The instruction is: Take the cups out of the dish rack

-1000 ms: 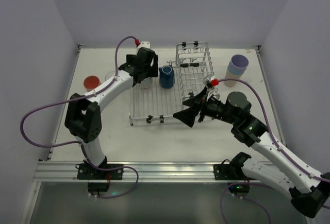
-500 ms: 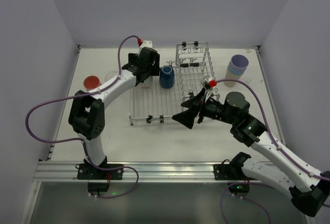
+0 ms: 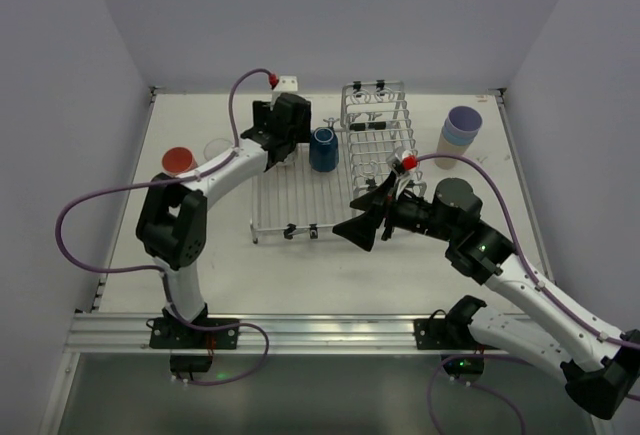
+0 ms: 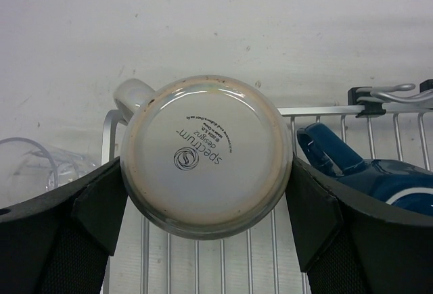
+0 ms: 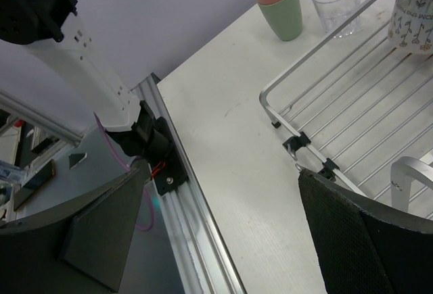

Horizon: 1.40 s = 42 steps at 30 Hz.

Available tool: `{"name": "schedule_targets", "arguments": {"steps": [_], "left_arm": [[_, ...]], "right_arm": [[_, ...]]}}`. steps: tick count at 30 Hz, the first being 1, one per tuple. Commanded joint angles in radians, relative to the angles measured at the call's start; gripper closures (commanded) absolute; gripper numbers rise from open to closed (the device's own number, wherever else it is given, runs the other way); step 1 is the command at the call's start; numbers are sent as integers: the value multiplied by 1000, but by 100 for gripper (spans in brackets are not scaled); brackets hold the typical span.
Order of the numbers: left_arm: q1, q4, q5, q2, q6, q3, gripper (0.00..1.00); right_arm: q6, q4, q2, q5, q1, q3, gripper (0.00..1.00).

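Observation:
An upside-down speckled cream mug (image 4: 203,152) stands on the far left corner of the silver wire dish rack (image 3: 300,200). My left gripper (image 4: 206,172) is open around it, its fingers (image 4: 101,199) close against both sides; it also shows in the top view (image 3: 284,135). A dark blue mug (image 3: 322,148) sits on the rack just right of it and shows in the left wrist view too (image 4: 379,182). My right gripper (image 3: 352,213) is open and empty above the rack's near right corner (image 5: 311,155).
A clear glass (image 3: 215,145) and a reddish cup (image 3: 177,160) stand on the table left of the rack; the right wrist view shows a pink cup nested in a green one (image 5: 284,10). A lavender-topped cup stack (image 3: 460,130) stands at the right. The tall basket (image 3: 378,120) is beside the blue mug.
My left gripper has moved toward the far side of the rack and now has the cream mug between its fingers. The right arm has barely moved.

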Motion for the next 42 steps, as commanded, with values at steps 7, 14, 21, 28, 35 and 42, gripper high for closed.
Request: {"name": "schedule_targets", "arguments": {"steps": [7, 14, 21, 28, 35, 42], "left_arm": [[10, 124, -46, -90, -66, -224, 54], [5, 241, -12, -286, -77, -383, 80], [4, 319, 52, -420, -78, -451, 87], [4, 355, 98, -501, -78, -463, 91], [4, 410, 115, -574, -86, -515, 97], [5, 430, 192, -675, -112, -528, 99]], "right_arm": [[-20, 14, 1, 4, 9, 34, 1], [-19, 23, 14, 8, 10, 34, 1], [9, 61, 28, 51, 15, 30, 1], [38, 99, 15, 103, 18, 54, 1], [96, 162, 30, 111, 19, 56, 1], [124, 208, 82, 116, 22, 99, 1]]}}
